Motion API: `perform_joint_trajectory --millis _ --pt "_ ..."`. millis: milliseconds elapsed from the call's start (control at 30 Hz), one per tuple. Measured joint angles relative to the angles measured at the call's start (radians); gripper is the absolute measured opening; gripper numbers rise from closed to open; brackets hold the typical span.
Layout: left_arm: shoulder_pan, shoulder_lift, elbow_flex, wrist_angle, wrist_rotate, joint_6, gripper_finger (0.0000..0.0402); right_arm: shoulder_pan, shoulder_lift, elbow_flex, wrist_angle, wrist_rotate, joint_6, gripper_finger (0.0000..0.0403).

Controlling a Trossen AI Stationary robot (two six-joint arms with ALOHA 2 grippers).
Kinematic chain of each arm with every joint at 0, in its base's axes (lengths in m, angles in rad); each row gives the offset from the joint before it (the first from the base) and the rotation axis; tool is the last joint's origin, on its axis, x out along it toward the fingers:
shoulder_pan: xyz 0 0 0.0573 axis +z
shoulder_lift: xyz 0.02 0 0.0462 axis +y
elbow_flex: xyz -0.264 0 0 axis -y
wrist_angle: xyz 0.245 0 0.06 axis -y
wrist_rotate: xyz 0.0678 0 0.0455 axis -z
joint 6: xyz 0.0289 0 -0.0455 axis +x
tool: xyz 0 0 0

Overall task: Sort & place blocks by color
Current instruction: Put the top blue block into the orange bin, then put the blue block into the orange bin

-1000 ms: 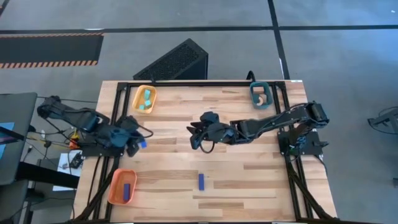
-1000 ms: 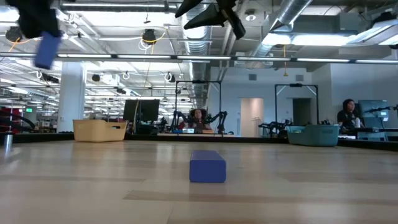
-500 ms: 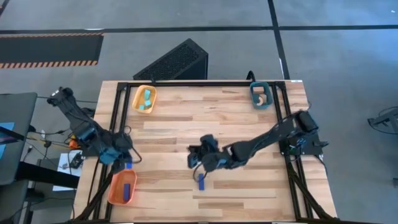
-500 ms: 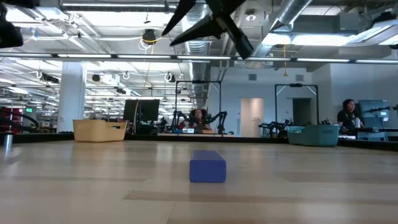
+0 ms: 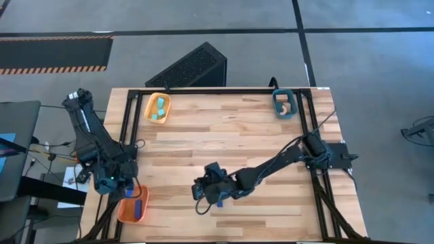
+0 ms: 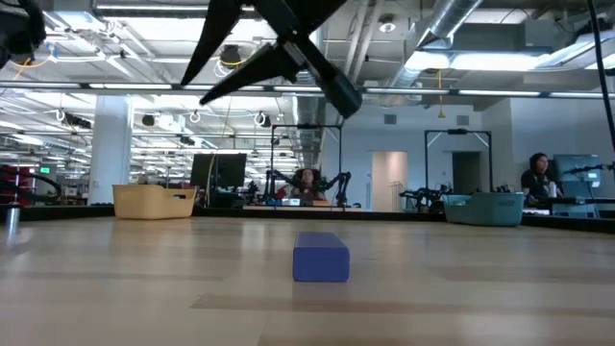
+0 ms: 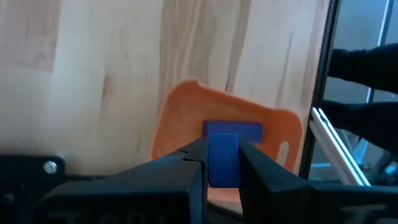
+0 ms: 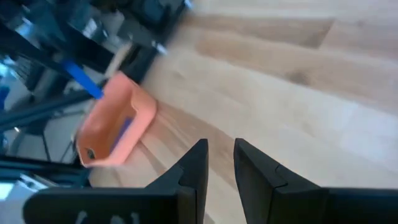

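Note:
My left gripper (image 7: 222, 163) is shut on a dark blue bar (image 7: 222, 155) and hovers over the far rim of the orange tray (image 5: 126, 211) at the table's near left corner. A second blue bar (image 7: 233, 129) lies flat in that tray. A third blue bar (image 6: 320, 257) lies flat on the table near its near edge. In the high view it is partly covered by my right arm (image 5: 220, 199). My right gripper (image 5: 202, 194) is mostly closed. It hangs above the table just left of that bar and touches nothing. My left gripper pinches the dark blue bar between its two fingers (image 7: 189, 165), one on each long side (image 7: 212, 163). The fingers point down toward the tray. The bar is lifted clear above the orange tray, and in the right wrist view it shows tilted (image 8: 81, 77).
A yellow-orange tray (image 5: 157, 107) with cyan pieces stands at the far left of the table. A teal tray (image 5: 283, 103) holding a tan piece stands at the far right. A black perforated box (image 5: 193, 66) sits beyond the far edge. The table's middle is bare wood.
My left gripper has carried its blue bar toward the near edge and the left, from beside the table's left side to above the orange tray. My right gripper has swung from the table's middle toward the near edge and left, coming down beside the blue bar on the table.

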State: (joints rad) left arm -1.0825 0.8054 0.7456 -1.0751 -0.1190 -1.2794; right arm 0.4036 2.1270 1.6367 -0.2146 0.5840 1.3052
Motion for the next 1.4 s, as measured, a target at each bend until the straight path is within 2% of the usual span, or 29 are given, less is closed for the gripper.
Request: perform_joint_trajectory --millis 267,400,467,533,600,667,867,1033,1200,1400 --pt "-0.145 0.000 0.000 -0.002 0.020 -0.154 0.0030 0.026 0.004 0.021 -0.118 -0.067 0.068 0.0097" --pt "-0.220 0.000 0.000 0.080 -0.012 -0.212 0.0031 0.035 0.001 0.021 -0.121 -0.135 0.087 0.0097" --pt "-0.249 0.011 0.000 0.124 -0.078 -0.214 0.0031 0.035 0.001 0.021 -0.129 -0.173 0.087 0.0097" --pt "-0.265 0.038 -0.005 0.171 -0.168 -0.209 0.0031 0.035 0.001 0.021 -0.139 -0.194 0.090 0.0097" --pt "-0.268 0.077 -0.025 0.196 -0.194 -0.209 0.0031 0.035 0.001 0.021 -0.178 -0.210 0.127 0.0097" --pt "-0.268 0.121 -0.057 0.223 -0.192 -0.217 0.0031 0.035 0.001 0.021 -0.218 -0.223 0.177 0.0098" --pt "-0.268 0.228 -0.122 0.273 -0.143 -0.383 0.0038 0.051 0.001 0.021 -0.347 -0.290 0.285 0.0118" --pt "-0.268 0.275 -0.125 0.287 -0.140 -0.453 0.0080 0.063 0.001 0.020 -0.421 -0.400 0.304 0.0161" --pt "-0.268 0.273 -0.121 0.279 -0.186 -0.496 0.0139 0.057 0.005 0.020 -0.537 -0.402 0.352 0.0216" --pt "-0.243 0.250 -0.121 0.272 -0.257 -0.520 0.0186 0.034 0.008 0.019 -0.492 -0.401 0.312 0.0248"
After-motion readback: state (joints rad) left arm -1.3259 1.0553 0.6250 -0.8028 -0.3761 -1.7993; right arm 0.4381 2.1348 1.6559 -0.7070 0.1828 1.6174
